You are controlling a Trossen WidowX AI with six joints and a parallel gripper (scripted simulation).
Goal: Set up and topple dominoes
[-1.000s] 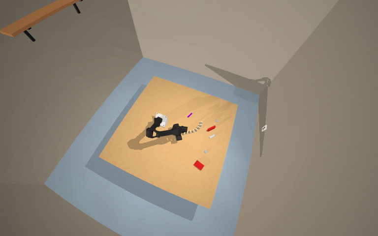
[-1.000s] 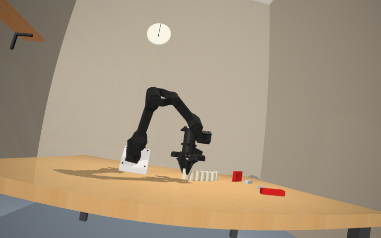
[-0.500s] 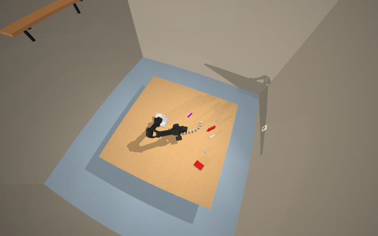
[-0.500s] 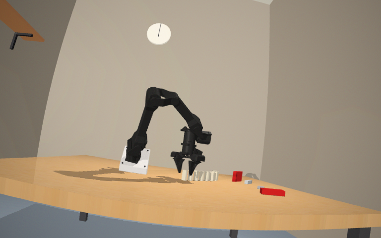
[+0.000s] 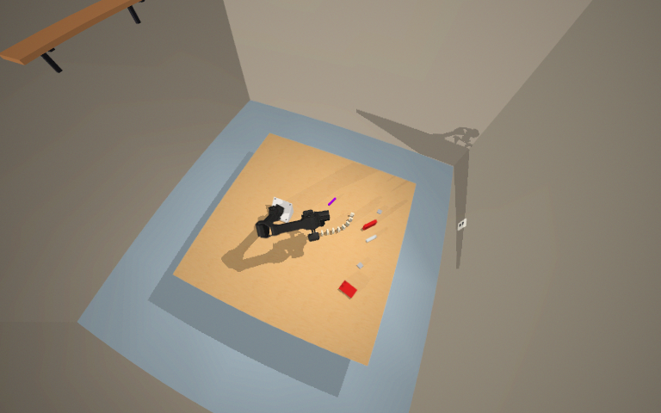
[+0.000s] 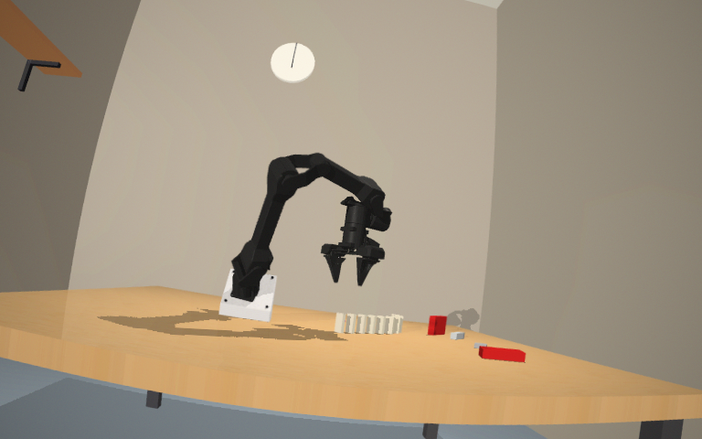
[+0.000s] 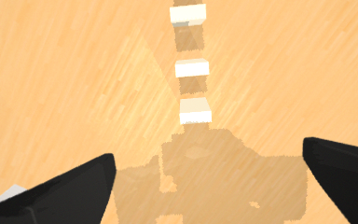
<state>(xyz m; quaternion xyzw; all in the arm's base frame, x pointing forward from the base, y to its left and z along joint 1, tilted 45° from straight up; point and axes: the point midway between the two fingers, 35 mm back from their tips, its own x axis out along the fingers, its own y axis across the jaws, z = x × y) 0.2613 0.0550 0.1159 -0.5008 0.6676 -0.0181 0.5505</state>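
A curved row of cream dominoes (image 5: 333, 231) (image 6: 372, 324) (image 7: 192, 69) stands upright on the wooden table (image 5: 273, 170) (image 6: 310, 372). The end domino nearest the arm's base (image 6: 339, 322) (image 7: 196, 112) stands upright, apart from its neighbour, with nothing touching it. My gripper (image 6: 347, 283) (image 7: 206, 154) is wide open and empty. It hangs above the table near that end of the row, its fingertips well above the domino tops. The far end of the row (image 5: 351, 214) curves away; dominoes overlap there in the exterior view. No loose domino can be made out with certainty.
A purple strip (image 5: 331, 200) lies beside the row. Beyond the row are a long red block (image 5: 369, 224) (image 6: 437, 325), a pale bar (image 5: 371, 238) (image 6: 457, 335), two small grey blocks (image 5: 379, 212) (image 5: 359, 265) and a flat red box (image 5: 347, 289) (image 6: 502, 354).
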